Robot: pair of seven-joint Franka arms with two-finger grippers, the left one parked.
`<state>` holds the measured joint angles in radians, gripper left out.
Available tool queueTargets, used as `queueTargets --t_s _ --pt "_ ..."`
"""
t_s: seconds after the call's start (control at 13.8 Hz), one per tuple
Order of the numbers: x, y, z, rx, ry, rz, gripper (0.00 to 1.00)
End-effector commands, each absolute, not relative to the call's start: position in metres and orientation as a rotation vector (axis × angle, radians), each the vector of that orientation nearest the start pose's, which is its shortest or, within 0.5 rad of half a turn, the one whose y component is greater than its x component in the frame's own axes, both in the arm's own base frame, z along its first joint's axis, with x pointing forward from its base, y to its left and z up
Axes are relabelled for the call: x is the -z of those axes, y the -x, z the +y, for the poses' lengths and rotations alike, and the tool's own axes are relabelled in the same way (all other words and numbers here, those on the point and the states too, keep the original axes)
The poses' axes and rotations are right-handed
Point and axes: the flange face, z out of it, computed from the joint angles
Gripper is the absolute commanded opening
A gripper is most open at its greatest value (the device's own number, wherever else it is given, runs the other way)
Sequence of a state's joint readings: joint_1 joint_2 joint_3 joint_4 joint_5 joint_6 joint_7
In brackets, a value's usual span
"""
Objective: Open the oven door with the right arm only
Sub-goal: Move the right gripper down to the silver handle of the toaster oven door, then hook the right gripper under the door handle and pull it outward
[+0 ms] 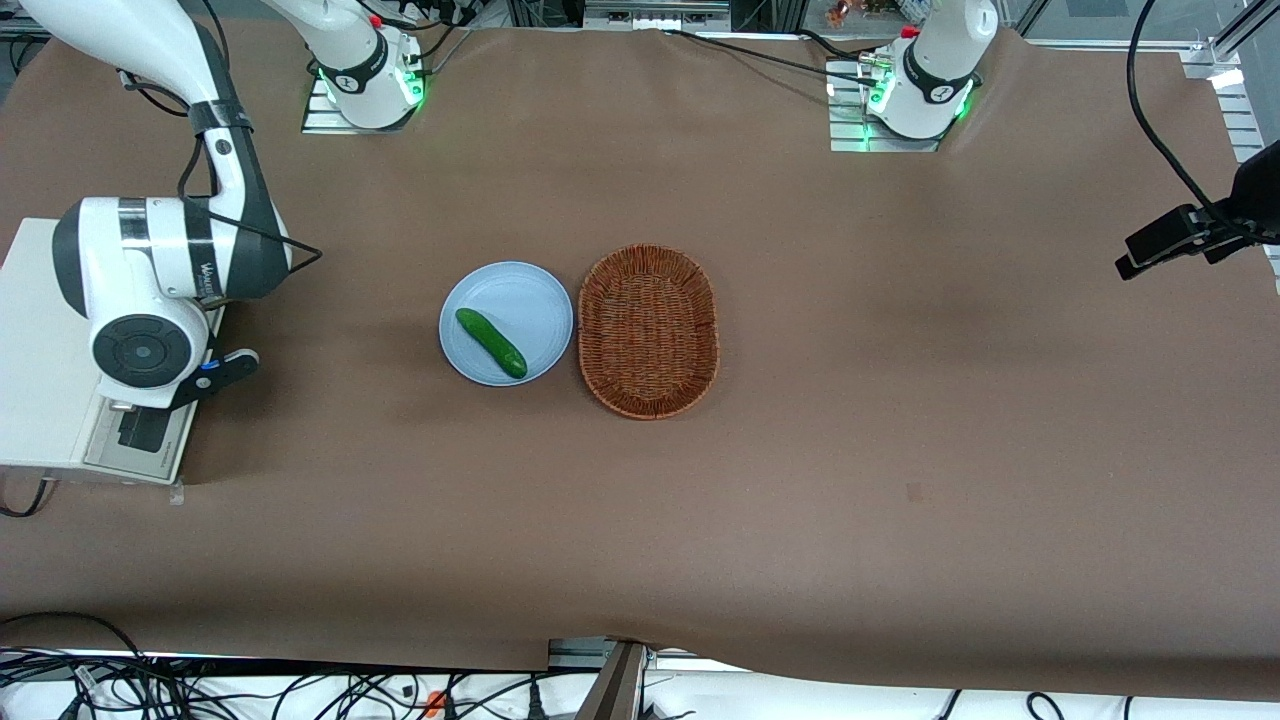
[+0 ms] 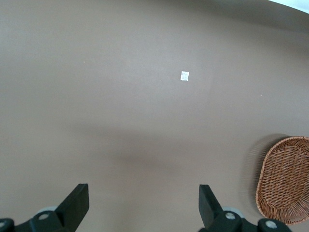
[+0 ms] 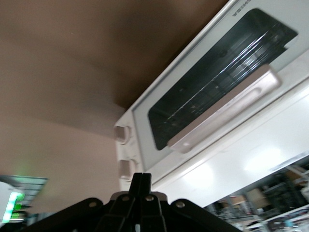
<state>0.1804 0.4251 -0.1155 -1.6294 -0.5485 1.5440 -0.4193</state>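
Front view: right arm [image 1: 150, 280] hangs over the oven [image 1: 45, 400] at the working arm's table end; gripper [image 1: 150, 425] low against the oven's front. Plate [image 1: 506, 322] with cucumber [image 1: 491, 342] and wicker basket [image 1: 648, 330] side by side, almost touching. Right wrist view: gripper [image 3: 141, 180] fingers pressed together, holding nothing; oven door [image 3: 212, 92] closed, bar handle [image 3: 224, 110] near, untouched; two knobs [image 3: 123, 151] nearest.

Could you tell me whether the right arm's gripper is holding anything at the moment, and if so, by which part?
Nothing is held. The gripper is shut on nothing, hanging in front of the oven door, clear of its bar handle.
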Motion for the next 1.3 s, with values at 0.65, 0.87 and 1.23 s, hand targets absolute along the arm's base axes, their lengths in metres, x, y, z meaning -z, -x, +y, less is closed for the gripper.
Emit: queueTargets --t_s 0.65,0.87,1.23 --pt "-0.332 -0.622 -0.069 -1.05 3.24 -1.432 0.0" --pt "-0.33 -0.623 -0.07 -1.046 3.241 -1.431 0.0" --pt "-0.319 -0.624 -0.069 -1.043 3.234 -1.417 0.0"
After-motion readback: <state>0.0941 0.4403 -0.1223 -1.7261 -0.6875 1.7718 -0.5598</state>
